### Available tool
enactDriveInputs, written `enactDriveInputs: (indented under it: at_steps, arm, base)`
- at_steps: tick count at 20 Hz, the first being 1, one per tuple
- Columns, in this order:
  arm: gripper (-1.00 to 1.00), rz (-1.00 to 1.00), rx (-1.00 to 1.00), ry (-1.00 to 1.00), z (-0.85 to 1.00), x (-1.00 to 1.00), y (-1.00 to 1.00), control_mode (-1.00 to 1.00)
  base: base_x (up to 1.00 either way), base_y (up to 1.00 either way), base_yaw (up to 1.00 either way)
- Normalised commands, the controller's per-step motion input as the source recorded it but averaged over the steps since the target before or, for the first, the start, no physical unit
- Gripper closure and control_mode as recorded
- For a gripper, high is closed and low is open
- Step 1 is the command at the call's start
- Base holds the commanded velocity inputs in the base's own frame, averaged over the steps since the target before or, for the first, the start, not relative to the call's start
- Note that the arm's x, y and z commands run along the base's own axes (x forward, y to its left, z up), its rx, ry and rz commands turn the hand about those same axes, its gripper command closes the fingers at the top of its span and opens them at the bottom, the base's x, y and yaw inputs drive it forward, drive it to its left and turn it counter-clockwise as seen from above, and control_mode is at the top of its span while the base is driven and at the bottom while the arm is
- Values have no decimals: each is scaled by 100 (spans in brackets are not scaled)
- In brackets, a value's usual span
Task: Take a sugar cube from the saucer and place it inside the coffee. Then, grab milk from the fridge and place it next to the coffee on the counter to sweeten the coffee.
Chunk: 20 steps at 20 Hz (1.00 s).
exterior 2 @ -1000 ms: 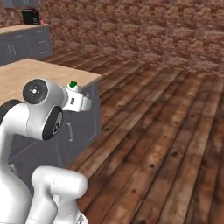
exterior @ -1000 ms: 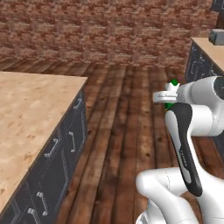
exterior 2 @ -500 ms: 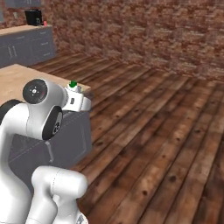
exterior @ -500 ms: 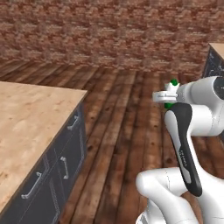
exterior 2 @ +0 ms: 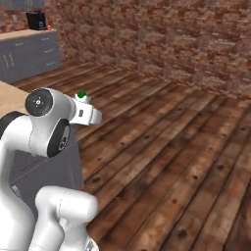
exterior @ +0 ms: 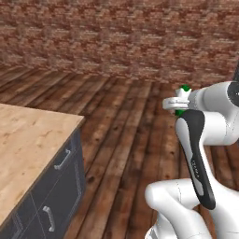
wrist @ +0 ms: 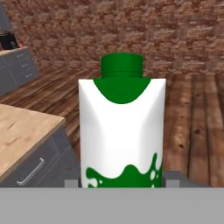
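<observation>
One carton, the milk (wrist: 122, 127), stands upright in the hand view, white with a green cap and green splash marks near its base. Two grey finger tips (wrist: 71, 183) show at its lower left and lower right corners, flush against its sides, so the gripper (wrist: 122, 183) is closed to the carton's width and holds the milk between its jaws.

From the left base view, the gripper (exterior: 179, 105) sits at the end of the white arm on the right side, high above the wooden floor (exterior: 126, 140), and a bit of the green top of the milk (exterior: 185, 88) pokes up beside the wrist. From the right base view, the green cap (exterior 2: 81, 95) shows just above the white hand, and the fingers themselves are hidden behind it.

A kitchen counter with a light tan wood-look top fills the lower left of the left base view; its near corner lies left of the arm, and grey drawer fronts with silver handles (exterior: 61, 159) run along its side. That corner also shows at the lower left of the hand view, beside and below the milk. A brick wall (exterior: 116, 37) runs across the back. Far off in the right base view's top left corner, a black coffee machine (exterior 2: 36, 20) stands on a grey cabinet run.
</observation>
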Motion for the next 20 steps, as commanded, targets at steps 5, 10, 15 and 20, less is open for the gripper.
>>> enactDriveInputs:
  at_steps: [5, 10, 15, 20]
  arm:
    - [100, 0, 0, 0, 0, 0, 0, 100]
    - [100, 0, 0, 0, 0, 0, 0, 100]
    - [100, 0, 0, 0, 0, 0, 0, 100]
    - [100, 0, 0, 0, 0, 0, 0, 100]
  base:
    - [100, -67, 13]
    - [100, -65, 13]
    - [100, -61, 21]
    - [100, -59, 39]
